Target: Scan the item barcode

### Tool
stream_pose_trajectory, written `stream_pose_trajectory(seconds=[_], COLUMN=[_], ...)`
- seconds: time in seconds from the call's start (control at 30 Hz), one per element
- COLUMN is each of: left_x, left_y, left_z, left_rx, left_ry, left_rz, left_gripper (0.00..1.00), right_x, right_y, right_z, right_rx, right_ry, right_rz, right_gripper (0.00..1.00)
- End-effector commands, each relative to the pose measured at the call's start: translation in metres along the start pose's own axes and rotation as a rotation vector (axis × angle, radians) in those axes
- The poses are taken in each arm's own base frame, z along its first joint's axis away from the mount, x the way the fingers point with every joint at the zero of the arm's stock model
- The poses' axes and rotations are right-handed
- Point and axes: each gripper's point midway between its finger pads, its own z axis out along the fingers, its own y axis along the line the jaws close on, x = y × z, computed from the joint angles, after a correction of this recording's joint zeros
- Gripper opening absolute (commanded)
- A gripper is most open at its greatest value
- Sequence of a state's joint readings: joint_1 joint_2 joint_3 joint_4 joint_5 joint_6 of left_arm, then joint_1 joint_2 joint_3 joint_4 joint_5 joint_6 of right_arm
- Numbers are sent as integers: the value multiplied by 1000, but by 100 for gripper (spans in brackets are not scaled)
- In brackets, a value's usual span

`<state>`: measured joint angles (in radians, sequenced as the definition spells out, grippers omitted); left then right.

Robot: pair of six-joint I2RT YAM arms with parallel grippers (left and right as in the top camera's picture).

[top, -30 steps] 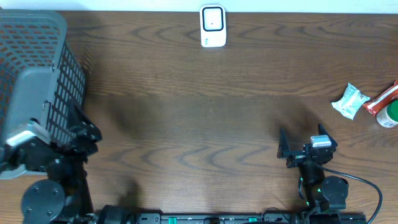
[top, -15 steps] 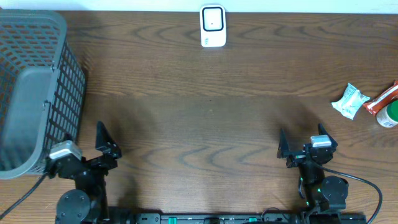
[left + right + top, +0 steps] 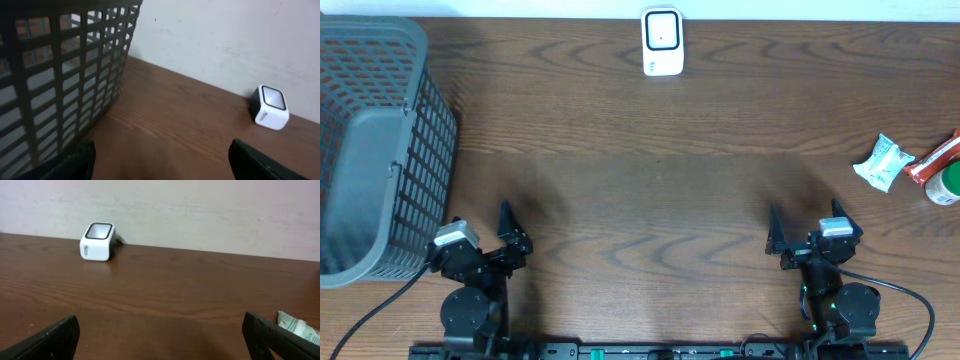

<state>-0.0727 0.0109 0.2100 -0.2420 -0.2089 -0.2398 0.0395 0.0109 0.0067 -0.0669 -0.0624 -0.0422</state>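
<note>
Left claw [image 3: 483, 236] and right claw [image 3: 808, 226] gape empty at the counter's [image 3: 650, 170] front edge; scanner [image 3: 662, 42] sits at back edge.

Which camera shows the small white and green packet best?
The overhead view: the whole packet lies in plain sight at far right. The right wrist view catches only part of it at the frame's lower right edge. The left wrist view misses it.
</note>
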Motion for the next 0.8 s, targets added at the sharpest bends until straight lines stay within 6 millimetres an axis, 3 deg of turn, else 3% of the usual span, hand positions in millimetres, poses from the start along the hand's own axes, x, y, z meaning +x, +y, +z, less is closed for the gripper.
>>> stream_pose_trajectory(seconds=[0.0, 0.47, 0.77], left_x=[6, 47, 48], left_y=[4, 16, 14], left_z=[5, 20, 20], left_rx=[-10, -39, -29], left_ry=[-20, 23, 23], left_rz=[-14, -1, 12], left_gripper=[85, 85, 86], right_x=[0, 0, 0], right_y=[-1, -1, -1], right_z=[0, 0, 0], right_rx=[4, 4, 4], right_ry=[0, 0, 0], right_rz=[-8, -8, -8], right_gripper=[99, 99, 99])
